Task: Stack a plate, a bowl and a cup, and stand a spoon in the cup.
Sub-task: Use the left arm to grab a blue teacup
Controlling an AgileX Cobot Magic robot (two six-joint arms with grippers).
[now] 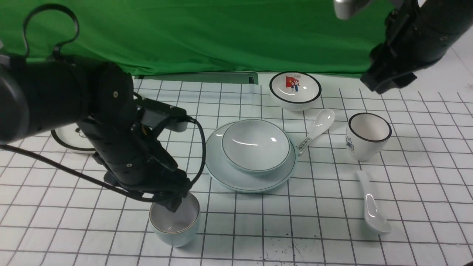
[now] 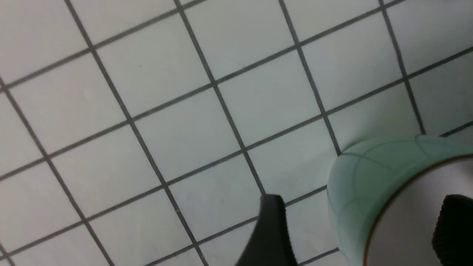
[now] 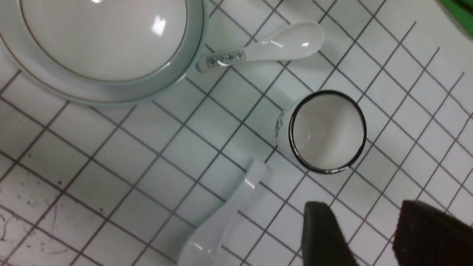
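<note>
The pale blue-green bowl sits in the matching plate at the table's middle. The small blue-green cup stands upright near the front edge, left of the plate. My left gripper is open over it. One of its fingers hangs inside the cup, the other stays outside, and neither touches the wall. The plain white spoon lies flat at the front right. My right gripper hangs high above that side, open and empty.
A white black-rimmed cup stands right of the plate, with a pattern-handled spoon between them. A white bowl with a picture sits at the back. A black-rimmed plate lies behind my left arm. The right arm fills the upper right.
</note>
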